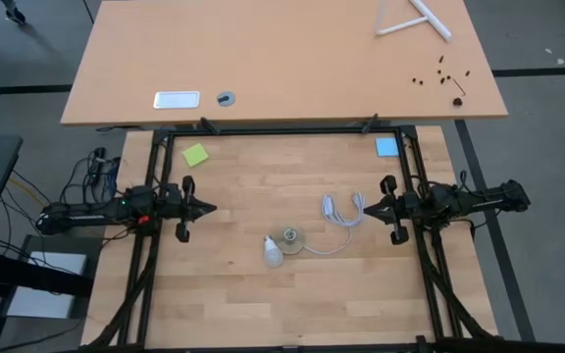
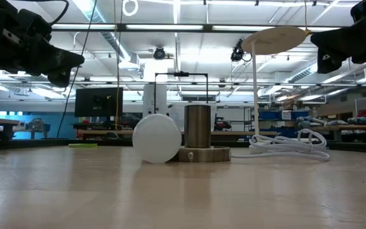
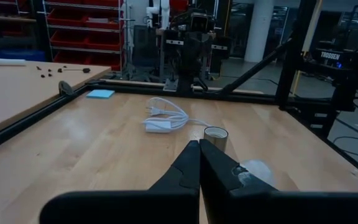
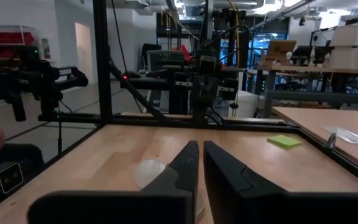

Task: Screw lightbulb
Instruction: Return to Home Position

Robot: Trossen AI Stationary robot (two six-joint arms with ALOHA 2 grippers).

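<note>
The white frosted lightbulb (image 1: pixel 273 251) lies on its side on the wooden table, next to the round socket (image 1: pixel 291 237), which stands on its base with its metal cylinder upright (image 2: pixel 197 126). The bulb also shows in the low view (image 2: pixel 157 138) and the left wrist view (image 3: pixel 255 169). The socket's white cord (image 1: pixel 341 216) lies coiled beside it. My left gripper (image 1: pixel 214 207) hovers shut at the table's left, clear of the bulb. My right gripper (image 1: pixel 363 207) hovers shut at the table's right, above the cord's far side.
A green sticky note (image 1: pixel 195 155) lies at the far left of the table and a blue one (image 1: pixel 386 147) at the far right. A black frame (image 1: pixel 282 129) borders the table. A second desk (image 1: pixel 282 59) stands beyond it.
</note>
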